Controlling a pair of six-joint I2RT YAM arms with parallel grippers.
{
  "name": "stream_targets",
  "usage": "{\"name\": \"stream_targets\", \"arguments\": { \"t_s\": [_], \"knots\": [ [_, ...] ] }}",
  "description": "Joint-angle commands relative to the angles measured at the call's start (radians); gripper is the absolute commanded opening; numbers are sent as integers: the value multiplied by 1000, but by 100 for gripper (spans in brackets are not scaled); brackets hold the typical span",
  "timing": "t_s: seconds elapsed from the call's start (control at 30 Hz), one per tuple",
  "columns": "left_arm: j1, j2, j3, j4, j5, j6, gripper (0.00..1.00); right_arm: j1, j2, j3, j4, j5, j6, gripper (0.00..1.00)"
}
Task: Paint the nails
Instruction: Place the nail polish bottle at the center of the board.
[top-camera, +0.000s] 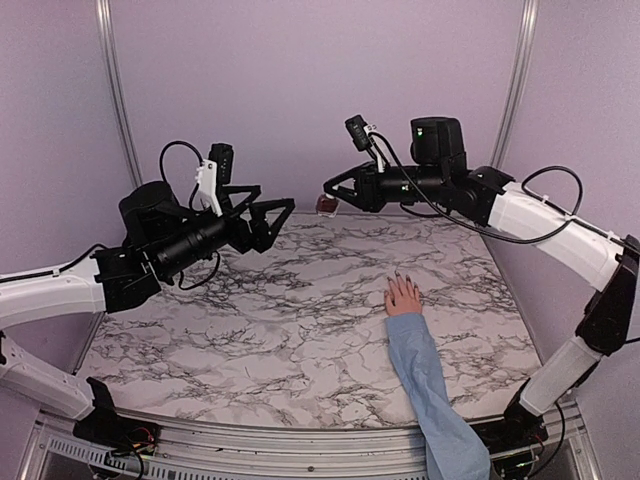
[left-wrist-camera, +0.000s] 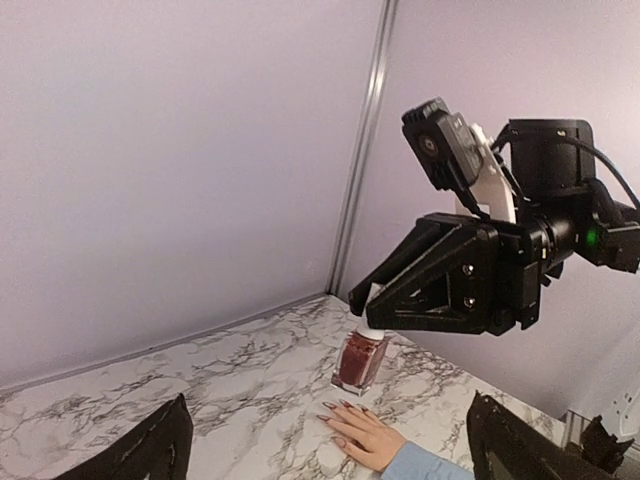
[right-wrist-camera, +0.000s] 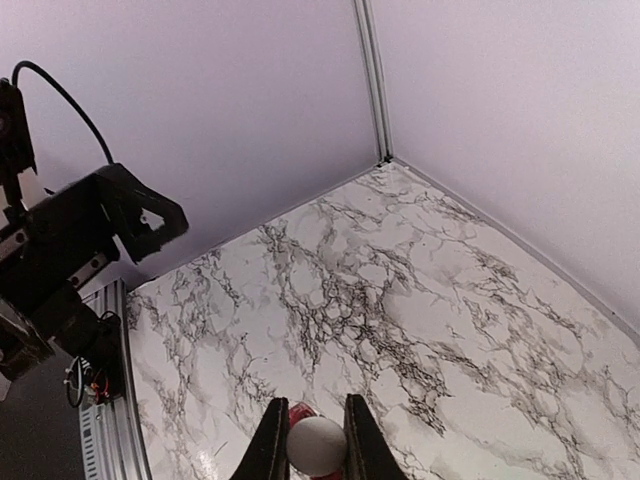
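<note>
Top external view: at the left, the left gripper (top-camera: 277, 226) is seen raised above the marble table (top-camera: 250, 330), its jaws spread wide with nothing between them. In the left wrist view its two dark fingertips (left-wrist-camera: 160, 450) are found at opposite bottom corners. Toward the middle back, the right gripper (top-camera: 330, 196) is closed on the white cap (left-wrist-camera: 371, 322) of a nail polish bottle (top-camera: 326, 204), which is held upright, with dark red polish visible through the glass. In the right wrist view the rounded cap is pinched between the two fingers (right-wrist-camera: 270, 440). Further right, a small pinkish hand (top-camera: 403, 297) is laid flat, palm down, on the table, and a light-blue sleeve (top-camera: 432, 385) is seen running from it to the near edge. The nails (top-camera: 397, 275), dark-looking, are pointed toward the back wall and are kept well apart from both grippers.
</note>
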Motion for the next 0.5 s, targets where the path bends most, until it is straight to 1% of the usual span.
{"name": "stream_targets", "arguments": {
  "t_s": [0.0, 0.07, 0.23, 0.33, 0.47],
  "knots": [
    [54, -109, -32, -155, -218, -63, 99, -2, 69, 19, 122, 83, 13, 0],
    [83, -156, -41, -219, -274, -98, 99, 7, 106, 23, 147, 115, 8, 0],
    [148, -212, -15, -434, -414, -178, 99, 49, 194, 16, 227, 229, -17, 0],
    [192, -236, -21, -503, -425, -216, 99, 70, 239, -15, 291, 291, -50, 0],
    [234, -259, -27, -572, -431, -265, 99, 82, 303, -57, 386, 335, -80, 0]
  ]
}}
